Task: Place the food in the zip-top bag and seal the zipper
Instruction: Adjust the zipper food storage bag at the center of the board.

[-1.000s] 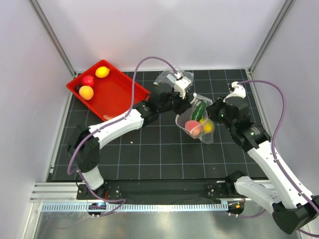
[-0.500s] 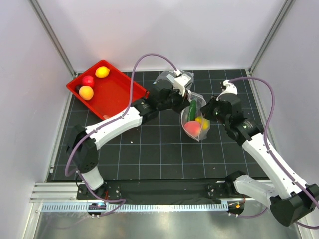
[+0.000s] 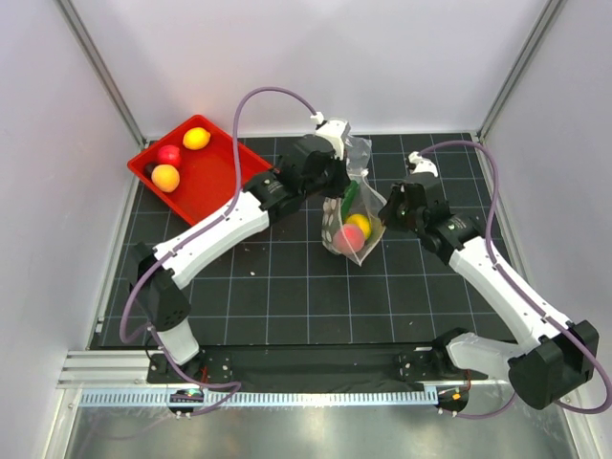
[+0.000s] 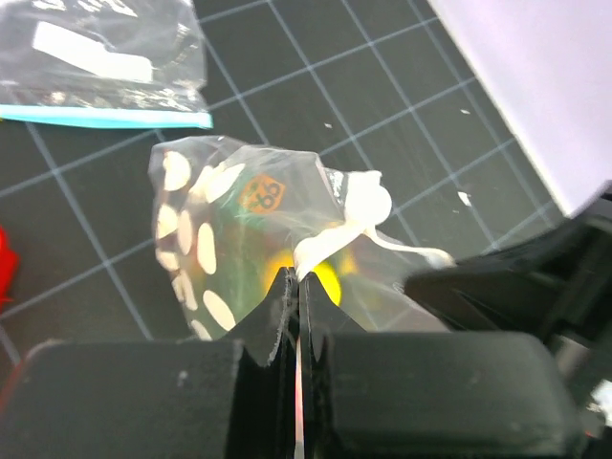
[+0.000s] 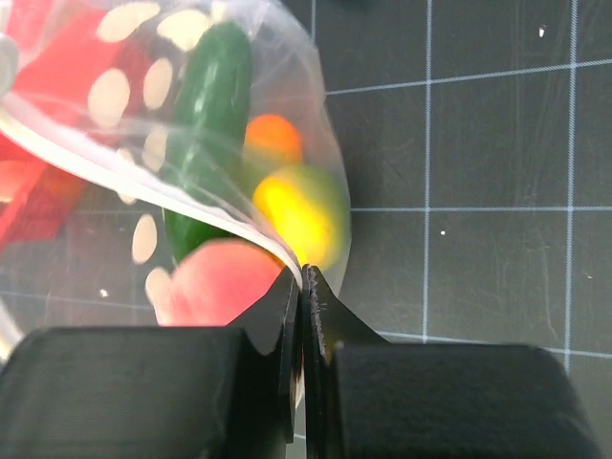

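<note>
Bag hangs pinched at 2 points

Left gripper (image 4: 298, 287) and right gripper (image 5: 304, 277) are each clamped tight on the bag's (image 3: 356, 215) rim, over the mat (image 3: 287, 287). Film looks thin and slippery, sagging under the food (image 5: 292, 215); the stiffer zipper (image 4: 368, 206) seems the safest hold.

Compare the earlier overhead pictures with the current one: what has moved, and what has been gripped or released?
The dotted zip-top bag shifted left across the mat and bunched narrower. The left fingers closed onto its top edge, and both arms swung left with it. The right fingers stayed clamped on the bag's edge. The red tray and the three fruits in it did not move.
</note>
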`<state>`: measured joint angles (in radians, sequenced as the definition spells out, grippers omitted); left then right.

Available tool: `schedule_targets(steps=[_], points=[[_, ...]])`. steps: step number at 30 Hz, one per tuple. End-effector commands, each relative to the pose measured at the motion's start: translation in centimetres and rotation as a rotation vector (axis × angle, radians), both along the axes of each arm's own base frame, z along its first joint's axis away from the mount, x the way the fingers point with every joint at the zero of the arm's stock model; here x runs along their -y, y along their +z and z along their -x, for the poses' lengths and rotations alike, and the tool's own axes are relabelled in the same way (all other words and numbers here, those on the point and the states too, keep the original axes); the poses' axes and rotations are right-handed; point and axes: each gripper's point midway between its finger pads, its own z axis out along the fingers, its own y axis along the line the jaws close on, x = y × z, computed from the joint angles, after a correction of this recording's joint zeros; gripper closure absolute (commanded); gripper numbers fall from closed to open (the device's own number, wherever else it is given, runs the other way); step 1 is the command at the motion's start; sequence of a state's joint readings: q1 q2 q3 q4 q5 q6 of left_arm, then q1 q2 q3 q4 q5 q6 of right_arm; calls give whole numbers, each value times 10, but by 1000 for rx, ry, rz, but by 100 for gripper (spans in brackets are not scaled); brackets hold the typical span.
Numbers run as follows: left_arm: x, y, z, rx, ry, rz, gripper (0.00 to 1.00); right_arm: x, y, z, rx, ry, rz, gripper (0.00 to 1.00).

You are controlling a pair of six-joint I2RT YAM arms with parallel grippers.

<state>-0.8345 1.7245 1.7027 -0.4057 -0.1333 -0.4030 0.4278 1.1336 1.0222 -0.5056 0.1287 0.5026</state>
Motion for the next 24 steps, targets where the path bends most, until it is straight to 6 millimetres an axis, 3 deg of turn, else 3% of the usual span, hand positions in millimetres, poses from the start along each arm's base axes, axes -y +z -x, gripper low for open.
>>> schedule_targets(steps=[1, 4, 6, 10, 11, 12, 14, 16, 18, 19, 20, 24], points=[[1, 41, 13, 9, -30, 134, 100, 6, 16, -7, 32, -19, 31, 99], [5, 32, 10, 10, -40, 115, 100, 4, 28, -3, 52, -8, 4, 99], [2, 14, -3, -13, -14, 87, 100, -3, 57, 4, 120, 19, -75, 99], [7, -26, -24, -144, -50, 112, 100, -44, 130, 23, 252, 188, -300, 99], [5, -30, -31, -172, -44, 136, 100, -49, 145, 26, 274, 208, -325, 99], [11, -33, -27, -202, -86, 154, 100, -52, 147, 25, 274, 215, -329, 99], [15, -29, -25, -215, -109, 176, 100, -50, 140, 21, 265, 187, -302, 99], [15, -12, -15, -211, -140, 218, 100, -41, 118, 15, 221, 139, -244, 99], [14, -3, -6, -194, -152, 233, 100, -17, 90, 3, 198, 8, -145, 99], [6, 16, -1, -158, -142, 250, 100, -10, 80, 1, 182, -27, -110, 99], [5, 22, 4, -146, -144, 254, 100, -5, 69, 0, 164, -48, -85, 99], [-5, 37, 15, -116, -144, 267, 100, -2, 61, -1, 139, -55, -59, 99]])
